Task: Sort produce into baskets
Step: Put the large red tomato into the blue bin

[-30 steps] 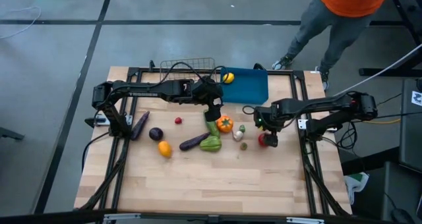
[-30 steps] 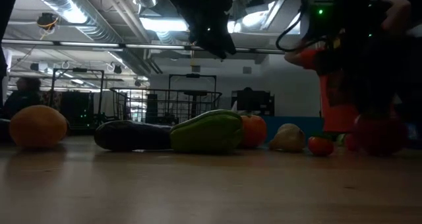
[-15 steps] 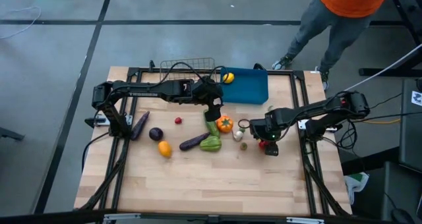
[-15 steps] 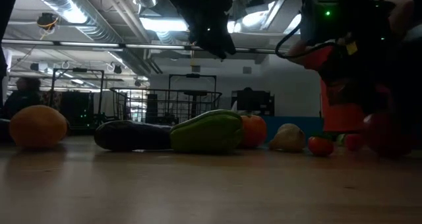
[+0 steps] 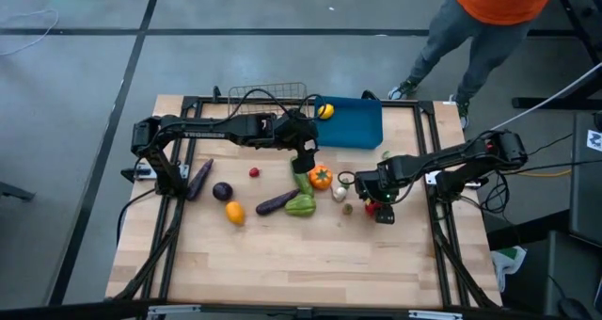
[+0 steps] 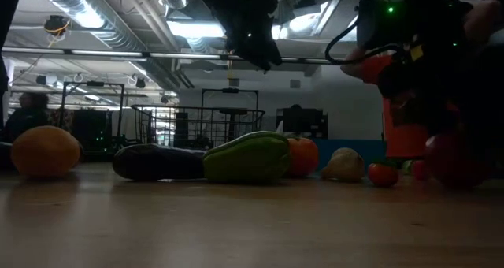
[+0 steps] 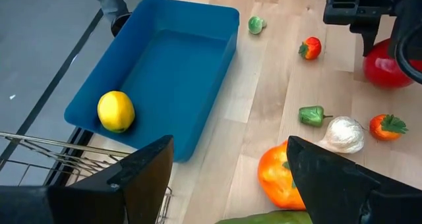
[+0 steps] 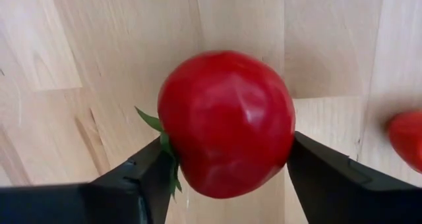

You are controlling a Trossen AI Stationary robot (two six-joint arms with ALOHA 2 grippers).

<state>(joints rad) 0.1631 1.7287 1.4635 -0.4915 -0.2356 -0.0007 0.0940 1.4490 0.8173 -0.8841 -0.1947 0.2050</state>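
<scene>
High view: the right gripper (image 5: 380,205) sits low over the wooden tabletop (image 5: 282,254) toward its right side, its jaws around a red tomato (image 5: 377,205). The left gripper (image 5: 303,160) hangs over the middle, just in front of the blue bin (image 5: 357,124), above an orange tomato (image 5: 321,178) and a green cucumber (image 5: 302,181). A wire-mesh basket (image 5: 268,94) stands beside the bin at the far edge. A yellow lemon (image 5: 325,111) lies in the bin's corner. Left of centre lie a long purple eggplant (image 5: 198,178), a round purple one (image 5: 222,191), an orange fruit (image 5: 234,212), a green pepper (image 5: 301,206) and a small red berry (image 5: 254,172).

Low view: the pepper (image 6: 246,157) is smooth and ridged, with a dark eggplant (image 6: 156,161) touching it.

Left wrist view: the left jaws stand wide and hold nothing (both dark fingers (image 7: 132,178) frame wood and parts of the orange tomato and green cucumber). The bin (image 7: 198,26) is solid, smooth plastic with rounded corners; the lemon (image 7: 116,111) rests on its floor. White garlic (image 7: 342,134) lies near the orange tomato (image 7: 280,176).

Right wrist view: the right jaws press both sides of the glossy, round red tomato (image 8: 226,122), green leaves showing at one side.
</scene>
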